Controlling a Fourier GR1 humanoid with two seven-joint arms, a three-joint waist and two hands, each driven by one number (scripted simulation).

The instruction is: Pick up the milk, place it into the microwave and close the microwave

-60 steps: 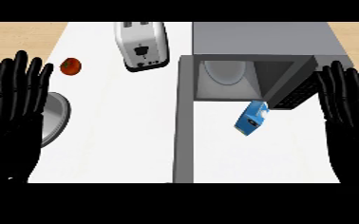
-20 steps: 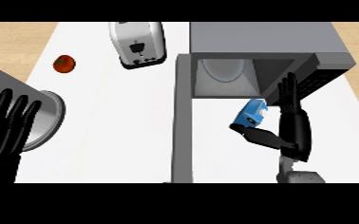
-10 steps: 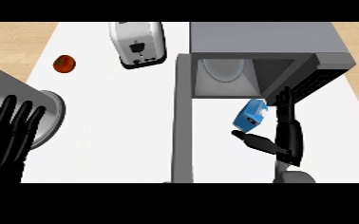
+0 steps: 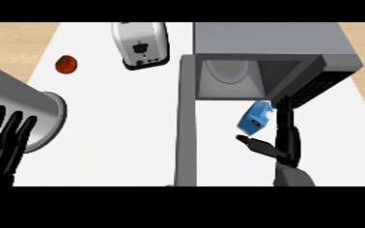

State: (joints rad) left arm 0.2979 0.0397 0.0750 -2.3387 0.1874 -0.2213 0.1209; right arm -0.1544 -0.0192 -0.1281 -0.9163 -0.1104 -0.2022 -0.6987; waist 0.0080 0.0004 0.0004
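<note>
— Where is the milk [image 4: 255, 119]?

— It is a blue carton, standing upright on the white counter [image 4: 128, 125] just in front of the open microwave [image 4: 271, 48]. It sits near the lower right corner of the oven's mouth, outside the cavity.

— And the microwave itself?

— Grey box at the upper right, cavity open toward us, with a pale round turntable [image 4: 230, 71] visible inside. Its door [image 4: 187, 121] is swung out and runs as a long grey strip down the middle of the view, left of the carton.

— What is the right hand [image 4: 282, 142] doing?

— It stands just to the right of the carton, fingers [image 4: 284, 113] straight and pointing up toward the microwave, thumb [image 4: 251, 142] stretched out to the left beneath the carton. So the hand is spread, not curled round anything. The fingers run close along the carton's right edge (whether they actually touch it I cannot tell).

— The left hand [image 4: 13, 142]?

— At the lower left edge, fingers straight and up, resting. It lies over the rim of a grey round pot-like vessel [image 4: 39, 111].

— Anything else on the counter?

— A white and silver toaster [image 4: 141, 46] at the top, left of the microwave, and a red tomato [image 4: 65, 64] well to its left, near the counter's far left side.
</note>
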